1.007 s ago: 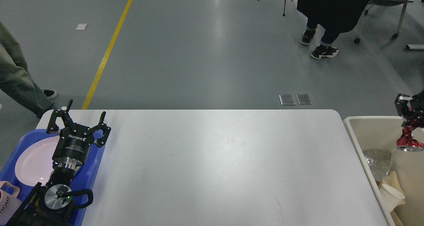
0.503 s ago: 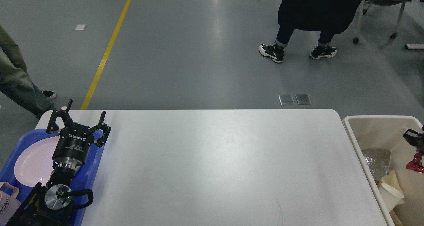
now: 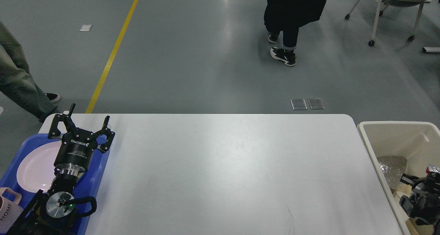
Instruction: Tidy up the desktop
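Left gripper (image 3: 79, 123): fingers spread apart, holding nothing; poised over the far-left corner of the desktop, above the far rim of the blue tray.
Right gripper (image 3: 420, 197): dark and bunched at the right edge of the view, beyond the desktop's right edge and over the bin; whether its fingers are parted or closed cannot be told.
Desktop (image 3: 227, 173): fills the middle of the view, between tray and bin.
Desktop, handling (judged): rigid, heavy, fixed; not a thing to lift. Smooth face, likely slippery to anything slid across it. No hold to take; only items resting on it would be grasped.
Desktop, appearance: large white rectangle, rounded corners, faint scuffs and a thin dark line near its front edge; no loose items visible on its bare surface.
Blue tray (image 3: 98, 180): on the desktop's left end, carrying a white plate (image 3: 34, 169) and a pink mug (image 3: 7, 209).
Cream bin (image 3: 392, 131): just beside the desktop's right edge, with crumpled foil (image 3: 392, 166) inside.
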You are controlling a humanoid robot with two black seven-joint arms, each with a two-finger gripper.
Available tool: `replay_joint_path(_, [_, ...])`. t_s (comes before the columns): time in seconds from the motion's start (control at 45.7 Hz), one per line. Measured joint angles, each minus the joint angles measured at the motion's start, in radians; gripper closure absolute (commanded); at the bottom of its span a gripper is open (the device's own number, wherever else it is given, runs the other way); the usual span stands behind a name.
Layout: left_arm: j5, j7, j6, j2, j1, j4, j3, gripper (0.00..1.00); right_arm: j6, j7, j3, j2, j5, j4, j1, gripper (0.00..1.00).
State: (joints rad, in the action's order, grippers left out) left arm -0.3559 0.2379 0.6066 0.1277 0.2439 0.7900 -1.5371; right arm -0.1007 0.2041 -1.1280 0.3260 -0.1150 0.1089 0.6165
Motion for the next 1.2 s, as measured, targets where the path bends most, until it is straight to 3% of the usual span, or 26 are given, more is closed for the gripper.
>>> replay_joint_path(0.285, [0.000,0.000,0.000,0.000,0.000,0.000,0.000,0.03,-0.018,0.007,0.009,-0.019,-0.001,0.000,-0.028,1.00])
replay_joint_path(0.328, [0.000,0.000,0.000,0.000,0.000,0.000,0.000,0.03,-0.020,0.007,0.009,-0.019,-0.001,0.000,-0.031,0.73])
replay_joint_path(0.394, [0.000,0.000,0.000,0.000,0.000,0.000,0.000,0.03,-0.022,0.007,0.009,-0.019,-0.002,0.001,-0.034,0.19])
replay_joint_path(0.416, [0.000,0.000,0.000,0.000,0.000,0.000,0.000,0.03,-0.025,0.007,0.009,-0.019,-0.002,0.001,-0.034,0.06])
replay_joint_path(0.438, [0.000,0.000,0.000,0.000,0.000,0.000,0.000,0.03,-0.029,0.008,0.009,-0.020,-0.002,0.001,-0.034,0.00])
replay_joint_path(0.635, [0.000,0.000,0.000,0.000,0.000,0.000,0.000,0.03,-0.075,0.008,0.009,-0.034,-0.002,0.012,-0.029,0.00])
replay_joint_path(1.204, [0.000,-0.001,0.000,0.000,0.000,0.000,0.000,0.03,-0.075,0.007,0.018,-0.022,-0.002,0.035,0.020,0.00])
